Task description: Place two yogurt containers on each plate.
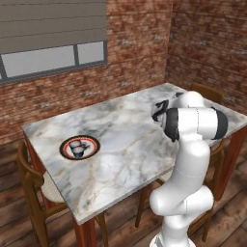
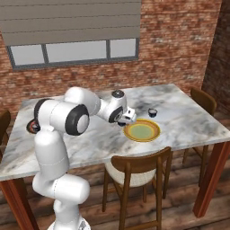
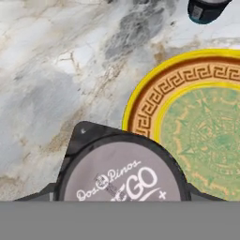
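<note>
My gripper (image 2: 129, 117) is shut on a yogurt container (image 3: 123, 177), whose grey printed lid sits low in the hand view. It hovers just off the left rim of the yellow-orange plate (image 2: 142, 130), which has a greenish centre and nothing on it. A second yogurt container (image 2: 152, 112) stands on the marble just beyond that plate, also seen as the dark cup (image 3: 206, 9). At the table's far left, the red-rimmed plate (image 1: 64, 147) carries two yogurt containers (image 1: 75, 144) side by side. In the right base view my arm partly hides the red-rimmed plate (image 2: 32, 128).
The marble table (image 2: 188, 121) has wooden chairs around it: one at the near edge (image 2: 137, 168), one at the right end (image 2: 203, 101), and one at the left end (image 1: 29, 176). A brick wall and a window stand behind.
</note>
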{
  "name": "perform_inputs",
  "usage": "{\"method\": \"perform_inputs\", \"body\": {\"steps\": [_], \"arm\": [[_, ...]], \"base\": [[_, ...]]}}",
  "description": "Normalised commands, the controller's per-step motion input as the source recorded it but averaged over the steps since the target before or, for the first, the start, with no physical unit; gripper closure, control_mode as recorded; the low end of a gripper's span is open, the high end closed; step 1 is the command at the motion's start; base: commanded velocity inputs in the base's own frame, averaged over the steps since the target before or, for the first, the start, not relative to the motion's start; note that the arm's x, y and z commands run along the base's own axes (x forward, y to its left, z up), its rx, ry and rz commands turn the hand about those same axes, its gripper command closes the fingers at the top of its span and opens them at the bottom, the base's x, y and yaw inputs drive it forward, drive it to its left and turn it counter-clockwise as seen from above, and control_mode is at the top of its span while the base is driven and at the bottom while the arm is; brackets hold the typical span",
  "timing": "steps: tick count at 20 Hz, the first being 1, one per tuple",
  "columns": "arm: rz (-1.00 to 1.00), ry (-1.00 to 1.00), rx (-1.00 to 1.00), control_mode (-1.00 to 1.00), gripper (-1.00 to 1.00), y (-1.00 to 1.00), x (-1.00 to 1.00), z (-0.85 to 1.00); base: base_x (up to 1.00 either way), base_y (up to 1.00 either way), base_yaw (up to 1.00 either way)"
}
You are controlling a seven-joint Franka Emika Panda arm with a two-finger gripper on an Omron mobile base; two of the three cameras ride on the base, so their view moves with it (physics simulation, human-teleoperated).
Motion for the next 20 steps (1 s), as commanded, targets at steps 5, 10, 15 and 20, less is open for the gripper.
{"method": "perform_inputs", "body": {"steps": [5,10,15,20], "arm": [[-0.08,0.00,0.03,-1.00,1.00,-0.95,0.18,0.40],[0.00,0.03,0.02,-1.00,-1.00,-0.64,-0.13,-0.05],[0.00,0.06,0.00,-1.00,-1.00,-0.04,-0.05,-0.14],[0.00,0.02,0.00,-1.00,-1.00,0.07,0.00,0.04]], "base": [[0.00,0.00,0.00],[0.00,0.00,0.00],[0.00,0.00,0.00],[0.00,0.00,0.00]]}}
